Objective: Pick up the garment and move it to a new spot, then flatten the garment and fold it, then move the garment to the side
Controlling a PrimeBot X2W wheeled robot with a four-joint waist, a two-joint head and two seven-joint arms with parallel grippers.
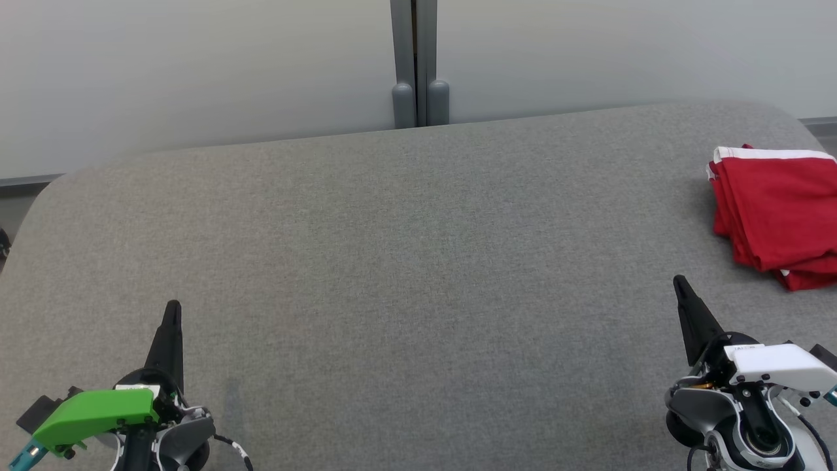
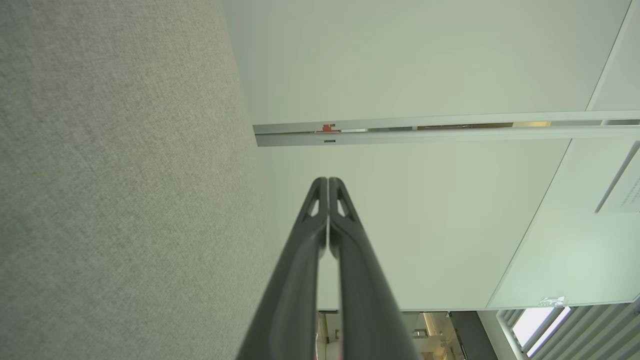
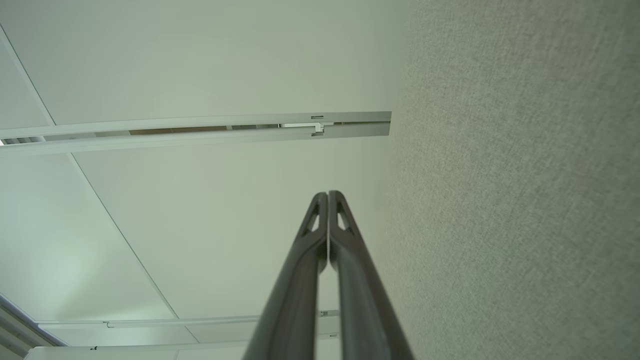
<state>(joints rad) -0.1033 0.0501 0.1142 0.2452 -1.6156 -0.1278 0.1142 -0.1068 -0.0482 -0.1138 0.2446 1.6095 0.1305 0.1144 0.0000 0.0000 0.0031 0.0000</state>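
We see one garment (image 1: pixel 778 209), red with white trim, folded into a stack at the far right of the grey surface (image 1: pixel 418 261) and cut by the frame edge. We count two claws, the left claw (image 1: pixel 172 307) and the right claw (image 1: pixel 679 280), both clenched on nothing and apart from it. The head view gives us the garment. Each wrist view gives us fingers (image 2: pixel 300 280) pressed tip to tip before pale wall panels (image 2: pixel 425 60).
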